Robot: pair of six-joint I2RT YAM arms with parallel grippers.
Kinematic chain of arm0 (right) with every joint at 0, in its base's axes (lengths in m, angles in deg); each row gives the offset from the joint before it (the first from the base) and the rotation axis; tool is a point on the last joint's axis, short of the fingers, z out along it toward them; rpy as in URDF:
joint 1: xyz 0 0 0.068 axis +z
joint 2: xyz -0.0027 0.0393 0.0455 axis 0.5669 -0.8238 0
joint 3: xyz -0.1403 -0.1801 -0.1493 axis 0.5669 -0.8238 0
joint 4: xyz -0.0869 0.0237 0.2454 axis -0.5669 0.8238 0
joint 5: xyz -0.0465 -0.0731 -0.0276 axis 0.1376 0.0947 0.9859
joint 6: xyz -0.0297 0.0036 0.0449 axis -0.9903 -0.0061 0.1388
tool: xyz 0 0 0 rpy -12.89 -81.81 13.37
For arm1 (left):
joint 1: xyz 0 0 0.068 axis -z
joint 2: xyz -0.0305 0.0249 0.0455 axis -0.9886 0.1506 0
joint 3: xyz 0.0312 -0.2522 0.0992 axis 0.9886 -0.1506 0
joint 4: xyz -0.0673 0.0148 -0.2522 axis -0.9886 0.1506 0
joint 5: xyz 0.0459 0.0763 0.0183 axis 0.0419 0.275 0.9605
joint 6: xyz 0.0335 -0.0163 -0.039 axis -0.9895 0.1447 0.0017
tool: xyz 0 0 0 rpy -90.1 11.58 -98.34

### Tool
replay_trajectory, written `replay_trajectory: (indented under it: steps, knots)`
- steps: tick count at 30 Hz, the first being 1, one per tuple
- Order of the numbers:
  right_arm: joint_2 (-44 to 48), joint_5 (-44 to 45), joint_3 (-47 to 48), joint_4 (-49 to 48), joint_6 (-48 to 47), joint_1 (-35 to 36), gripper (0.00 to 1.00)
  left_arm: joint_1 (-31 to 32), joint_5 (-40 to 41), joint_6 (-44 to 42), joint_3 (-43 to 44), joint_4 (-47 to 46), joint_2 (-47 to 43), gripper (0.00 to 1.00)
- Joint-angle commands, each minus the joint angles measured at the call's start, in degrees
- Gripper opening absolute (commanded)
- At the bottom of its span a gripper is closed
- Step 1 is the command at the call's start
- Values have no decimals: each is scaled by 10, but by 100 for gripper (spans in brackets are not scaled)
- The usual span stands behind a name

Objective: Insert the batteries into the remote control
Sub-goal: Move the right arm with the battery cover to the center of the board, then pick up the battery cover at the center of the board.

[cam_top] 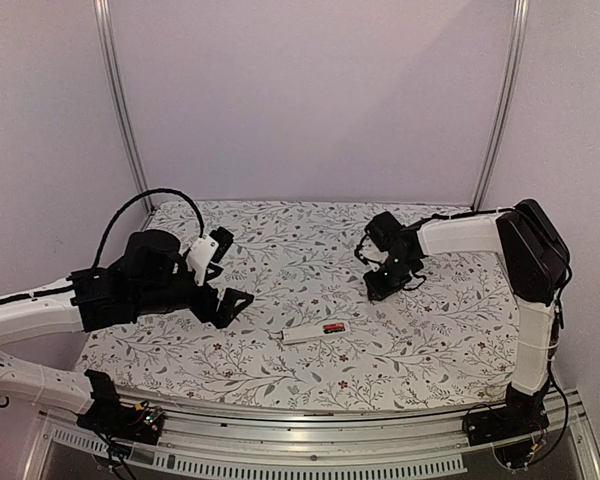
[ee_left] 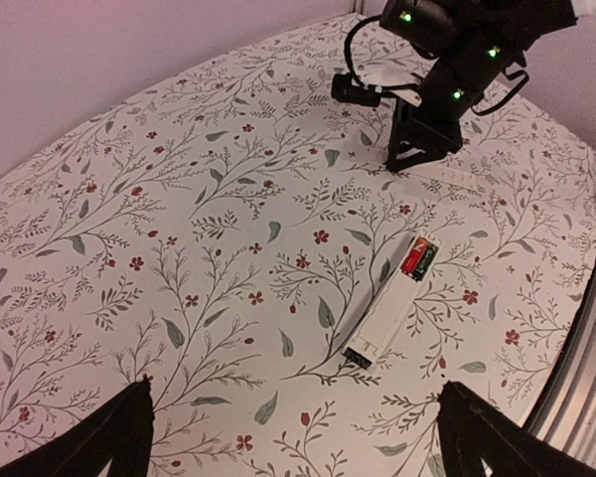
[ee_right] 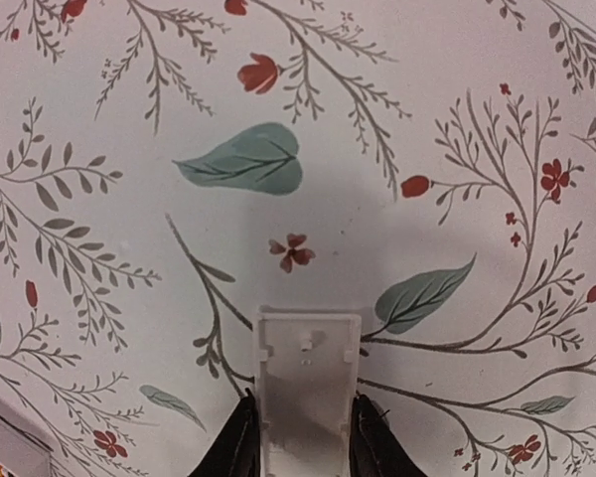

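Slim white remote control lies open, red-black batteries inside.

- I see a tablecloth over the whole table: white, printed with grey-green leaves, thin twigs and small red flowers.
- A white cover strip shows at the lower edge of my right wrist view. Its hollow inner side is up, with small notches near the far end. It sits just below a small red flower of the print; I cannot tell if it rests on the cloth.
- Behind the table is a plain pale wall.
- A left metal post and a right metal post go up at the far corners.
- A metal rail runs along the near edge.
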Motion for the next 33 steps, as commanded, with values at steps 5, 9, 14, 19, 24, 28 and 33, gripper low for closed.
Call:
replay_trajectory:
  steps: [5, 9, 14, 19, 24, 28, 33]
  knots:
    - [44, 9, -30, 80, 18, 11, 41, -8, -1, -12, -8, -7, 5, 100]
    - [55, 7, 15, 84, 18, 11, 46, -9, -7, -13, -3, -5, 12, 100]
    - [61, 14, 28, 69, 25, 11, 28, -8, -5, -11, -3, -6, 9, 100]
    - [39, 15, 28, 65, 30, 11, 20, -9, -4, -12, -3, -5, 9, 100]
    - [19, 14, 37, 51, 26, 11, 19, -10, -7, -15, -1, -5, 16, 100]
    - [-1, 18, 46, 53, 20, 11, 18, -10, -7, -15, 1, -6, 23, 100]
    - [-15, 22, 43, 47, 18, 13, 16, -11, -7, -15, -2, -8, 24, 100]
